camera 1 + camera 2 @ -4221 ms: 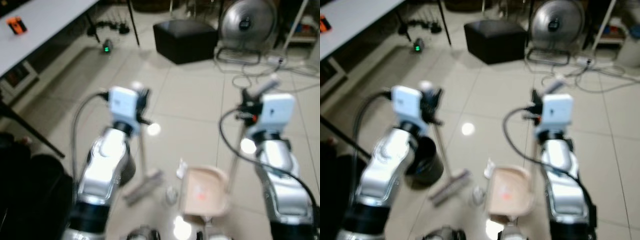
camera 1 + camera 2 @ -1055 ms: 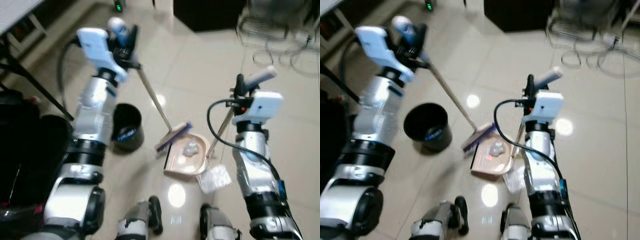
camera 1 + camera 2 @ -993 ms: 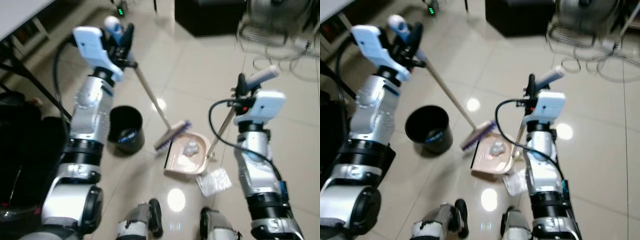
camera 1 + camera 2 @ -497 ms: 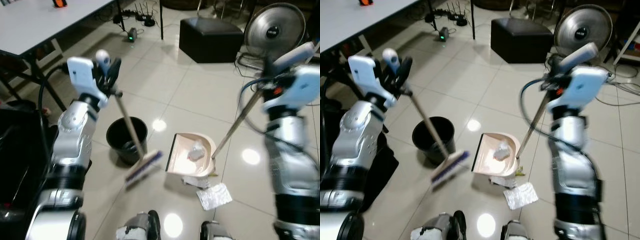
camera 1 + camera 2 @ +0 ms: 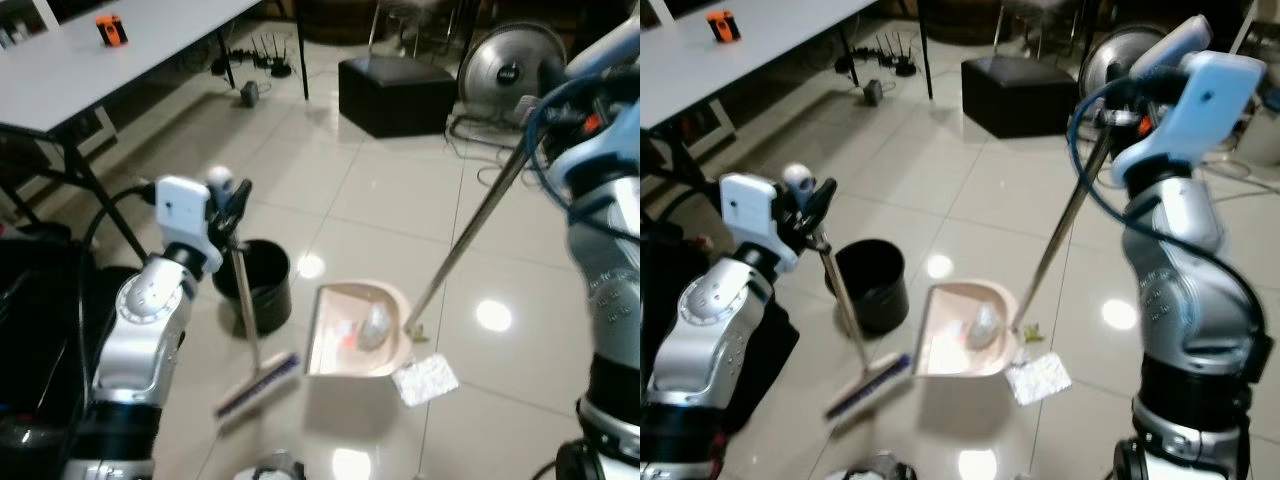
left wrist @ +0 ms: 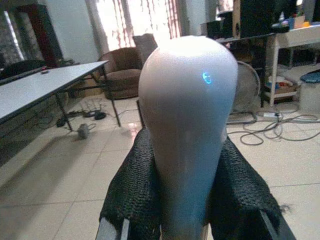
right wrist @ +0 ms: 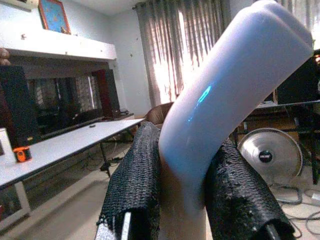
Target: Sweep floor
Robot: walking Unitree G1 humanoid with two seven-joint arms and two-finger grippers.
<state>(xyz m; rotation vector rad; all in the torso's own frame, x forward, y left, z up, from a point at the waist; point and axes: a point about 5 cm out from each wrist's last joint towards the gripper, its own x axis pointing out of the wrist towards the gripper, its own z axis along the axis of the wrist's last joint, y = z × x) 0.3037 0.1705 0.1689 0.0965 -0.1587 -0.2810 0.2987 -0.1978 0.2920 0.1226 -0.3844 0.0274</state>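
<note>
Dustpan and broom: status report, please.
Left gripper shut on broom handle; right gripper shut on dustpan handle. Dustpan holds crumpled trash. Wrapper on floor beside it; black bin close by.

bright indoor light | lamp glare on glossy floor (image 5: 493, 314) | backlit curtains (image 7: 185, 55) | slight motion blur

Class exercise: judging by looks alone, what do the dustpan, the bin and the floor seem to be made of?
Dustpan: probably plastic, matte beige, moulded rim. Bin: likely plastic, plain black, dull surface. Floor: glazed tile, as grout lines and bright lamp reflections show.
</note>
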